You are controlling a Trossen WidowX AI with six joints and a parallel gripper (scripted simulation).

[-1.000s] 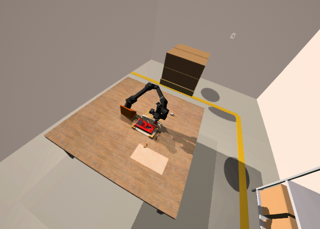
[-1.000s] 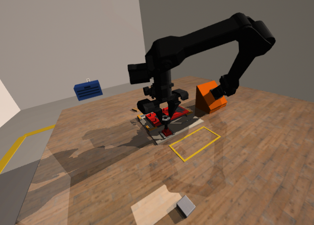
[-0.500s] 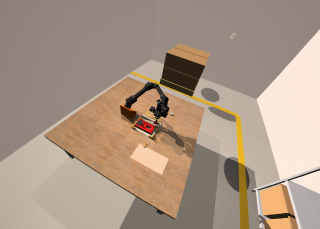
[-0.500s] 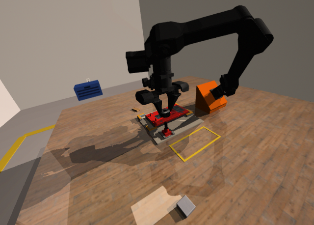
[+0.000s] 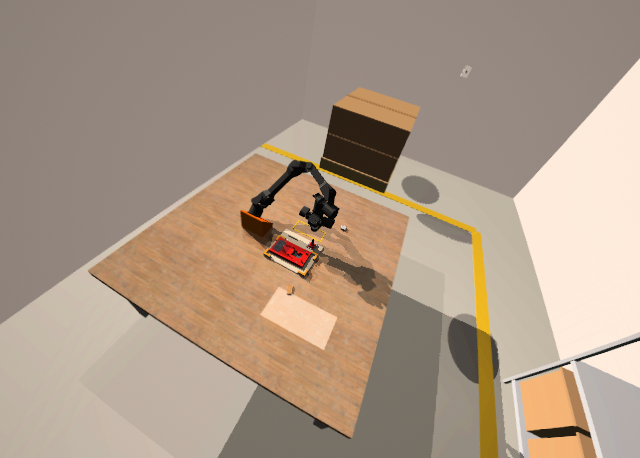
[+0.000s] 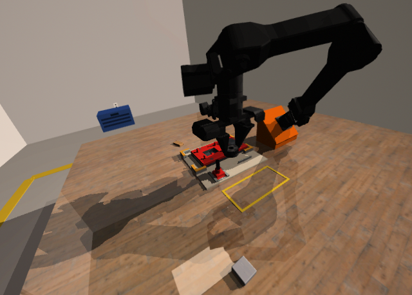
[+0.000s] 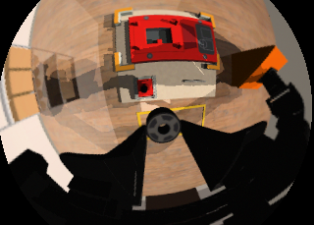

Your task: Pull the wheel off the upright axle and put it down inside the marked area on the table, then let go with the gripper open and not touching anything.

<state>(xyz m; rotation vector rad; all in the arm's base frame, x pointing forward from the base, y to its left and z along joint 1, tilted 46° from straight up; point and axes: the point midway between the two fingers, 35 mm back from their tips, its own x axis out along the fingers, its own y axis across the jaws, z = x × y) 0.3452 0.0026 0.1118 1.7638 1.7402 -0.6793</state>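
My gripper (image 6: pixel 232 149) (image 7: pixel 163 126) is shut on the dark wheel (image 6: pixel 232 148) (image 7: pixel 153 128), which lies flat between the fingertips, raised in the air. The upright axle (image 6: pixel 217 165) (image 7: pixel 144 88) is bare, a black post on a red base at the corner of the beige board (image 6: pixel 257 156) (image 7: pixel 172 80). The wheel is off it, above and to one side. The marked area (image 5: pixel 308 234) (image 6: pixel 266 194) (image 7: pixel 191 107) is a yellow rectangle on the table beside the board. In the wrist view the wheel overlaps its outline. In the top view the fingers are too small to read.
A red block (image 6: pixel 203 158) (image 7: pixel 191 48) sits on the board between orange corner pieces. An orange wedge (image 5: pixel 255 224) (image 6: pixel 276 132) stands near the arm's base. A grey cube (image 5: pixel 343 228) (image 6: pixel 244 270) and a small brown piece (image 5: pixel 290 290) (image 6: pixel 178 143) lie on the table.
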